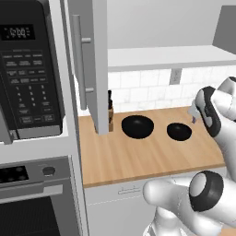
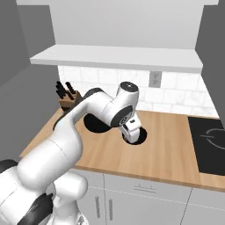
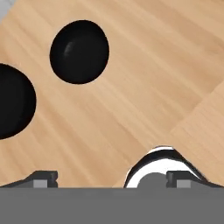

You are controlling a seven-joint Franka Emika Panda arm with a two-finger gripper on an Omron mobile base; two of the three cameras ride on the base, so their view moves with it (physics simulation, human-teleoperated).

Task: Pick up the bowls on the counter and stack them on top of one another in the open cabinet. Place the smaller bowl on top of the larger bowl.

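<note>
Left base view has both bowls on the counter (image 1: 147, 156); the larger bowl (image 1: 137, 126) sits near the open cabinet (image 1: 94, 64) door's foot, with the smaller bowl (image 1: 179, 132) at its 3 o'clock, apart from it; a knife block (image 1: 110, 113) stands behind the door edge; the microwave (image 1: 28, 69) fills the 9 o'clock side, with an oven (image 1: 34, 203) below it; the white shelf (image 1: 170, 57) runs above the bowls. Right base view puts the gripper (image 2: 130, 131) over the smaller bowl, which peeks out beneath it; the stove (image 2: 208, 143) lies at 3 o'clock. Hand view looks down on the wood; the smaller bowl shows at 11 o'clock and the larger at 9 o'clock, cut by the frame edge; the fingers (image 3: 43, 178) are spread wide and grasp nothing.
</note>
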